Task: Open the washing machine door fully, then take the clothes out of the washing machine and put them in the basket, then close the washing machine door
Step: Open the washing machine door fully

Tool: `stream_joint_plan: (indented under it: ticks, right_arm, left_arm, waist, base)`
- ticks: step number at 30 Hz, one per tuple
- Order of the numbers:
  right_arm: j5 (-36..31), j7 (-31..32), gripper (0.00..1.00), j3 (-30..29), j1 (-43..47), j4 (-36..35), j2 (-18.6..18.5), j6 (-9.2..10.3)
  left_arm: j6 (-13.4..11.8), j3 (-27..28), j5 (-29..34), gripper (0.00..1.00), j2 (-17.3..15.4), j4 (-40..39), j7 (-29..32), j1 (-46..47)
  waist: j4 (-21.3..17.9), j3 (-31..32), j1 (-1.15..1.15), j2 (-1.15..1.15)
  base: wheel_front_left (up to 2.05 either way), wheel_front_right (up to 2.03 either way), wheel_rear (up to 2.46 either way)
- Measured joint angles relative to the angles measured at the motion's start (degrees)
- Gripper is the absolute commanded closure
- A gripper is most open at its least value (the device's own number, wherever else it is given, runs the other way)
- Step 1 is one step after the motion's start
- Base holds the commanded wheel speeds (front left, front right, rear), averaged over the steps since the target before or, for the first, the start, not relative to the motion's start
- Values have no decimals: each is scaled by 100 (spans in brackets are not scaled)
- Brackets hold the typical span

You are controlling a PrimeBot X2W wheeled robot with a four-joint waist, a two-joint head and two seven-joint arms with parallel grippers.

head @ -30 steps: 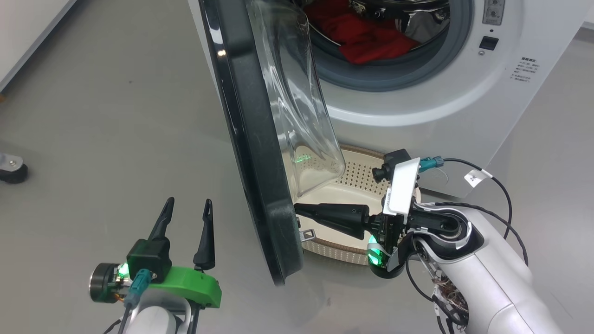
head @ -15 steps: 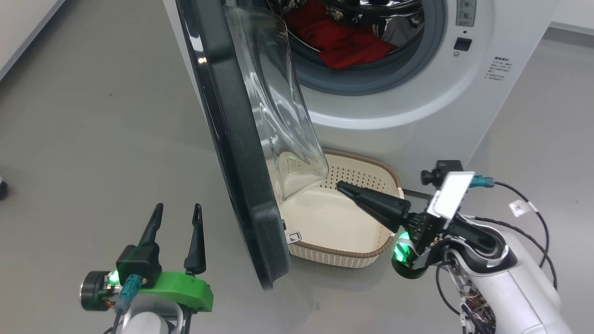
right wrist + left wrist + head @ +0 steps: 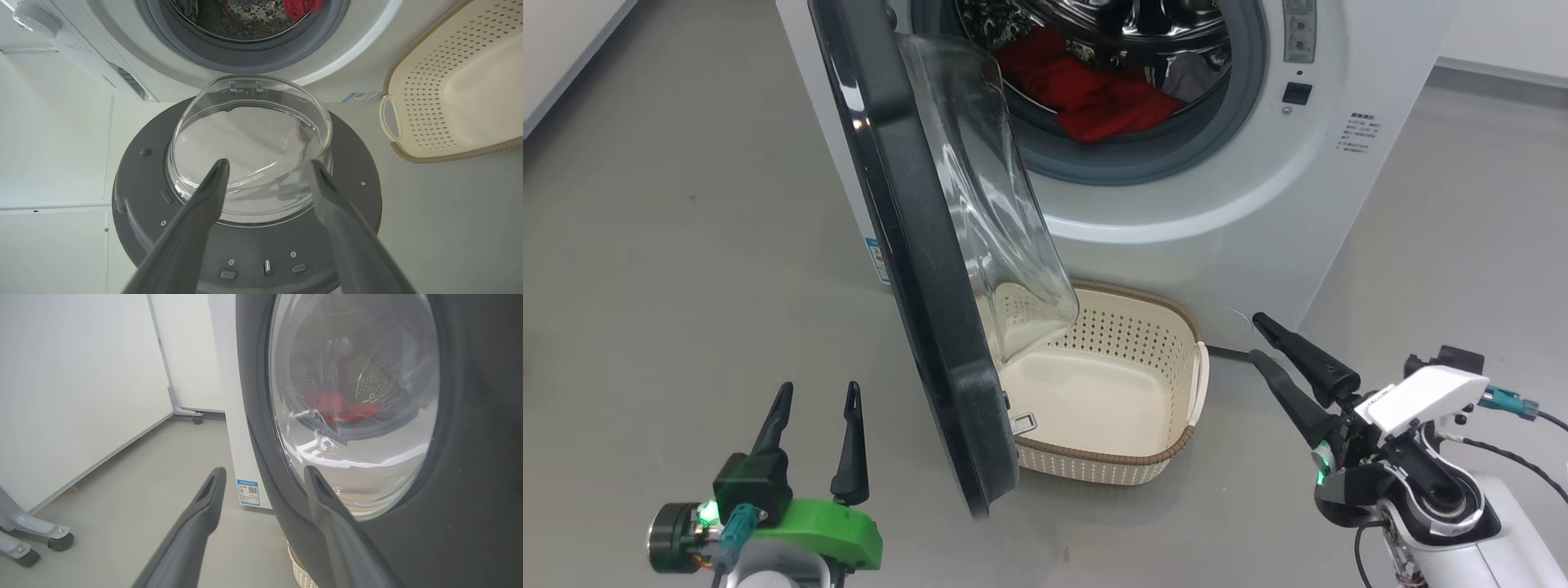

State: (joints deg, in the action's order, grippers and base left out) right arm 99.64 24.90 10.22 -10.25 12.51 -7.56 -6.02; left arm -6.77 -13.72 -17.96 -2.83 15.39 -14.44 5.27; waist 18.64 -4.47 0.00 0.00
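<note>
Left gripper (image 3: 818, 389) and right gripper (image 3: 1258, 336), fingers apart, above smooth grey floor (image 3: 645, 245); white wall (image 3: 547, 41) at ten o'clock.

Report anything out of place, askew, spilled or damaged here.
Nothing looks spilled or damaged. One awkward spot: the door juts out from the washer, and its glass bowl hangs over the left end of the basket, covering part of its opening. The clothes lie in the drum.

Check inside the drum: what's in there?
Red clothes lie heaped low in the steel drum. The open washing machine door leaves the drum's left part in view.
</note>
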Motion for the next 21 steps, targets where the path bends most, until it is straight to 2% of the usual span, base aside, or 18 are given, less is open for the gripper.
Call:
stream_joint_plan:
  ticks: [4, 10, 16, 21]
  right_arm:
    - [-533, -487, 0, -56, 192, -140, -70, -41]
    - [-1902, -1404, 0, -62, 427, -299, -522, -42]
    - [-3030, -2263, 0, -48, 642, -364, -714, -37]
    - [-3998, -2934, 0, -33, 737, -433, -979, 131]
  left_arm:
    - [0, 26, 8, 0, -9, 0, 0, -36]
    - [0, 32, 38, 0, -24, 2, 0, -90]
    - [0, 32, 49, 0, -25, -4, 0, -90]
    - [0, 36, 49, 0, -25, -7, 0, -92]
  waist:
    - [-43, 46, 0, 0]
    - [-93, 94, 0, 0]
    - [-108, 112, 0, 0]
    - [-128, 114, 0, 0]
  base:
    - [0, 0, 0]
    - [0, 0, 0]
    - [0, 0, 0]
    - [0, 0, 0]
